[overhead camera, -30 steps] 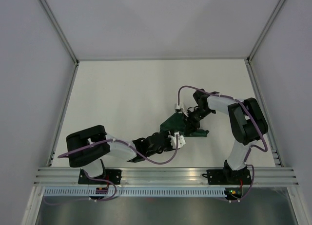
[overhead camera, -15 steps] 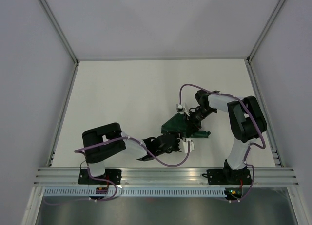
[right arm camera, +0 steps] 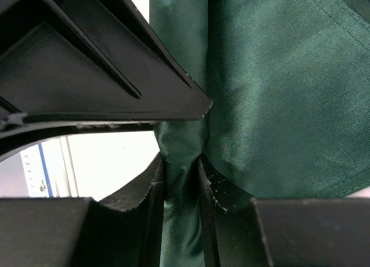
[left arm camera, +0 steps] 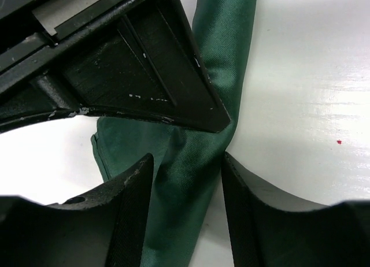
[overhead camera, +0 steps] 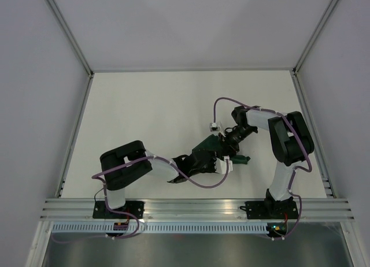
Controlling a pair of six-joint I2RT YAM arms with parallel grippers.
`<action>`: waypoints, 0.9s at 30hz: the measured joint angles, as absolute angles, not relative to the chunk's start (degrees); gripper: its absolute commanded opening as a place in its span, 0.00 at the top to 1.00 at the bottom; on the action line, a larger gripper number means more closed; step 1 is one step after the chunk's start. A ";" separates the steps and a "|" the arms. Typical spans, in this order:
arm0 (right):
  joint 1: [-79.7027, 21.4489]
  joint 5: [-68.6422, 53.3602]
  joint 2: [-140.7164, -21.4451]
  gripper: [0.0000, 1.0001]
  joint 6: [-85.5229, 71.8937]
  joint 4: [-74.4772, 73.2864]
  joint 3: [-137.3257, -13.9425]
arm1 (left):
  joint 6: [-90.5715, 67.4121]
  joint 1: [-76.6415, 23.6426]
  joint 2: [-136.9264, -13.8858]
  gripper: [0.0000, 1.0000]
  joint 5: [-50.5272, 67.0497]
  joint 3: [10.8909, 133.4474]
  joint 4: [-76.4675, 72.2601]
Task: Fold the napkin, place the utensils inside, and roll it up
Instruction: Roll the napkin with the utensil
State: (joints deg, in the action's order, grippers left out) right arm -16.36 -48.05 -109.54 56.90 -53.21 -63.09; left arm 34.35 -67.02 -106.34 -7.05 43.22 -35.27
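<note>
With my right gripper (right arm camera: 182, 163) pinching a bunched fold of the napkin (right arm camera: 272, 93), which lies just right of centre in the top view, and my left gripper (left arm camera: 188, 163) closing around its roll, uneven pulling could unravel it.

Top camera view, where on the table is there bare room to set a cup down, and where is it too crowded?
The far half of the table, up to the back wall, is bare; so is the left side along the rail. It is crowded right of centre, where the left gripper and right gripper meet on the napkin.
</note>
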 measured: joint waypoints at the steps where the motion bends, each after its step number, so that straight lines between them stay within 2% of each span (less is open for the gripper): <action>1: -16.36 -48.05 -109.62 0.88 56.99 -53.36 -63.20 | 34.17 -66.81 -106.39 0.48 -6.50 43.75 -34.30; 5: -16.25 -47.94 -109.69 0.88 57.28 -53.89 -63.26 | 33.36 -66.17 -106.96 0.60 -4.29 45.82 -31.03; 6: -16.23 -47.92 -109.69 0.87 57.28 -54.00 -63.26 | 32.77 -66.04 -107.15 0.67 -3.77 46.52 -29.93; 8: -16.10 -47.72 -109.69 0.86 57.28 -54.13 -63.29 | 31.97 -65.82 -107.39 0.72 -2.72 47.57 -28.14; 9: -16.03 -47.59 -109.69 0.84 57.28 -54.15 -63.33 | 31.46 -65.67 -107.48 0.79 -2.20 48.14 -27.05; 12: -15.84 -47.11 -109.69 0.76 57.25 -54.28 -63.48 | 29.71 -65.08 -107.66 0.90 -0.38 49.63 -24.60; 16: -15.84 -46.65 -109.38 0.59 56.90 -54.04 -63.51 | 27.44 -63.96 -107.72 0.94 2.35 50.48 -23.14; 21: -15.70 -44.71 -106.56 0.45 55.40 -52.95 -62.89 | 24.23 -62.00 -108.31 0.98 6.92 51.62 -22.41; 27: -13.23 -43.53 -98.80 0.42 52.56 -49.71 -61.65 | 20.34 -58.41 -108.40 0.98 14.83 52.01 -21.56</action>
